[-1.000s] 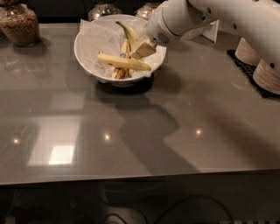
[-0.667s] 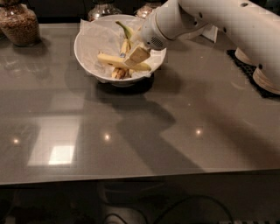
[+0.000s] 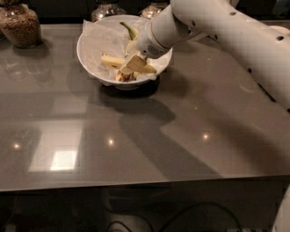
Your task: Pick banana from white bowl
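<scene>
The white bowl [image 3: 89, 53], lined with crumpled white paper, stands at the back of the grey table. A yellow banana [image 3: 110, 60] with a green stem [image 3: 130, 31] lies inside it. My gripper [image 3: 132, 66] on the white arm [image 3: 217, 31] reaches in from the right. It is down inside the bowl, right over the banana's middle, and hides part of it. Whether it holds the banana does not show.
A glass jar of brown food [image 3: 20, 25] stands at the back left. Two more glass jars [image 3: 104, 9] stand behind the bowl. The glossy grey table [image 3: 136, 149] extends to the front edge, with light spots reflected on it.
My gripper has moved a little left and lower into the bowl, closer onto the banana. The bowl and banana have stayed in place.
</scene>
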Robot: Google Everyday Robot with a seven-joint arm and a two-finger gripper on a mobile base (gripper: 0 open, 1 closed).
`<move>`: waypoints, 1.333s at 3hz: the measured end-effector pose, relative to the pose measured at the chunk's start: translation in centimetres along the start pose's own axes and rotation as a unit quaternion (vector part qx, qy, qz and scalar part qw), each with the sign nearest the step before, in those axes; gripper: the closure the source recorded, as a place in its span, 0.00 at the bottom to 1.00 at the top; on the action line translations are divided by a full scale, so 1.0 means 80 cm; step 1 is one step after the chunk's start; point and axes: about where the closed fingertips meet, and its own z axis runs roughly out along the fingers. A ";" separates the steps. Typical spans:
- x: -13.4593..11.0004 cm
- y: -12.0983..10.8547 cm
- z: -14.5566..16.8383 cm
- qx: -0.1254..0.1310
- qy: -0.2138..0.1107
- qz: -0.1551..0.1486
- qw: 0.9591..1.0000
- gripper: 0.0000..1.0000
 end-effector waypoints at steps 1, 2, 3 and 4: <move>0.014 -0.002 0.015 -0.003 0.015 -0.001 1.000 0.49; 0.032 -0.005 0.025 -0.002 0.036 -0.001 0.999 0.50; 0.044 -0.009 0.029 0.005 0.053 -0.003 0.999 0.67; 0.038 -0.016 0.022 0.018 0.056 -0.008 0.998 0.92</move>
